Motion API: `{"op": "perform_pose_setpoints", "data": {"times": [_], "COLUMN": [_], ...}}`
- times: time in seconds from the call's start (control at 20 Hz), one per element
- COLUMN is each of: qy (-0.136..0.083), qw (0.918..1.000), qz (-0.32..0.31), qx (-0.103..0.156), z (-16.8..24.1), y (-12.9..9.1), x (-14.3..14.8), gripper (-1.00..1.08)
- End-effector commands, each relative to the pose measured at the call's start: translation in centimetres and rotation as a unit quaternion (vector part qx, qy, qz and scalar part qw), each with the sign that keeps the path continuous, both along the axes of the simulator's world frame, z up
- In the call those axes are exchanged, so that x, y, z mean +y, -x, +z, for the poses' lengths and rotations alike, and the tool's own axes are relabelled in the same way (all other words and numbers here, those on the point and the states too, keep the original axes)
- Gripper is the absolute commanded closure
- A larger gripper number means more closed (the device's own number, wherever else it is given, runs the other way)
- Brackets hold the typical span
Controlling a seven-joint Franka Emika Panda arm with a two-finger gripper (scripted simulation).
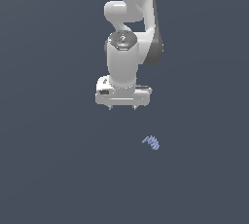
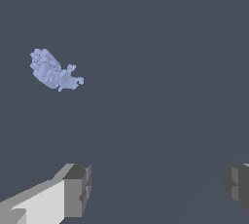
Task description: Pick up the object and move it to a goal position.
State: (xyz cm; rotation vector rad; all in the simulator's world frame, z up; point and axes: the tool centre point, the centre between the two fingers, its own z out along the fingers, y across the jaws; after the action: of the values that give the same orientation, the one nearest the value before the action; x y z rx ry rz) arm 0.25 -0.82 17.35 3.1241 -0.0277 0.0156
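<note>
Fingers were spread wide with nothing between them; gripper (image 1: pixel 123 106) hung above the tabletop (image 1: pixel 48 169), pointing down. The object (image 1: pixel 151 142) lay flat on the tabletop, off toward the exterior view's right of the gripper and nearer that camera, apart from it, no contact.

Risks as I read them:
- Object was tiny next to the gripper. A small lateral error on descent would put a finger on top of it or close on air.
- Ridged, screw-like shape, lying at an angle. If the fingers closed along the ridges rather than across the body, it would likely roll or squirt out.
- It sat well off the midline between the fingers in the wrist view (image 2: pixel 54 71), so a straight drop would miss; needed lateral move first, probably wrist rotation too.
- Coming down too far would jam the fingertips (image 2: pixel 78 189) into the tabletop.

Hard to make out:
- No goal marker visible in either view.
- One finger cut off at the wrist view's edge.
- Object's ridge detail was blurry; exact long axis uncertain.
- Height above the tabletop unclear, no shadows.
</note>
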Motion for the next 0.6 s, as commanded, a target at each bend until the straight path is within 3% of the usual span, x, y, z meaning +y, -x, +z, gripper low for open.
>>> {"op": "perform_pose_setpoints", "data": {"times": [0.0,0.55], "qy": [0.000,-0.009], "qw": [1.0000,0.9995], "qz": [0.000,0.030], "qx": [0.000,-0.007], "z": [0.0,0.1], "y": [0.0,-0.7], "x": [0.0,2.9], "gripper": [-0.92,-0.92]}}
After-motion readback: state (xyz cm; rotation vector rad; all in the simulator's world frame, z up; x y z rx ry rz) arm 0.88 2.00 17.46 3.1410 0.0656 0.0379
